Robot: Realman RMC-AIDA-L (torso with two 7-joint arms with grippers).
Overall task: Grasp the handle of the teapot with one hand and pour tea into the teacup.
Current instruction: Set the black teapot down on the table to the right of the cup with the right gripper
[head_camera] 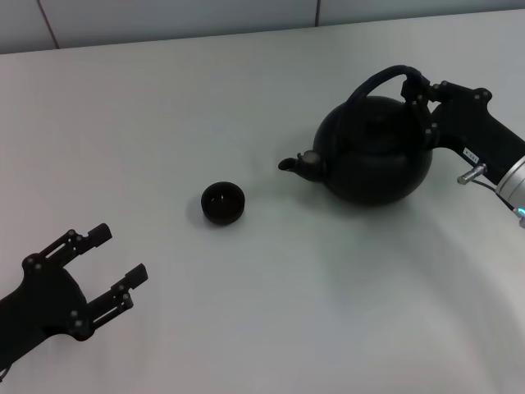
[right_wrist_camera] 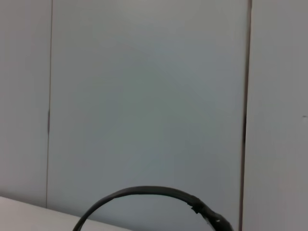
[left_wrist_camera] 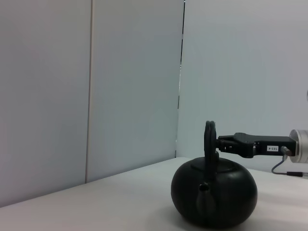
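The matte-black teapot (head_camera: 373,152) stands upright on the white table at the right, its spout (head_camera: 297,164) pointing left toward the teacup (head_camera: 222,203). The small black teacup sits alone about a spout's length away. My right gripper (head_camera: 418,103) reaches in from the right and sits at the rear end of the arched handle (head_camera: 379,79). The left wrist view shows the teapot (left_wrist_camera: 214,197) spout-on, with the right gripper (left_wrist_camera: 226,144) against the handle (left_wrist_camera: 210,144). The right wrist view shows only the handle's arc (right_wrist_camera: 144,192). My left gripper (head_camera: 120,253) rests open at the lower left, holding nothing.
The white table (head_camera: 271,312) stretches between both arms. A pale panelled wall (head_camera: 164,20) runs along the table's far edge.
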